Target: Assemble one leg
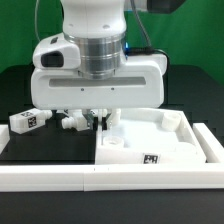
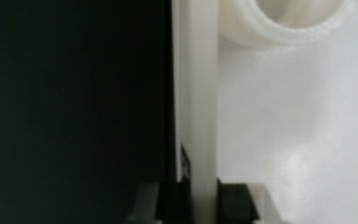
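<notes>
leg [image 1: 30, 120] lies flat on the black tabletop [image 1: 20, 150]. jaws sit at the white panel [image 1: 175, 140] edge; they are nearly closed.

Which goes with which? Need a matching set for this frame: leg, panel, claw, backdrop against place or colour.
Things:
1. leg
2. panel
3. claw
4. backdrop

Place or colour:
A. green
B. lying on the black table, exterior view's left
C. down at the panel's edge
D. white, raised rim, exterior view's right

Pairs: 1-B, 2-D, 3-C, 4-A
</notes>
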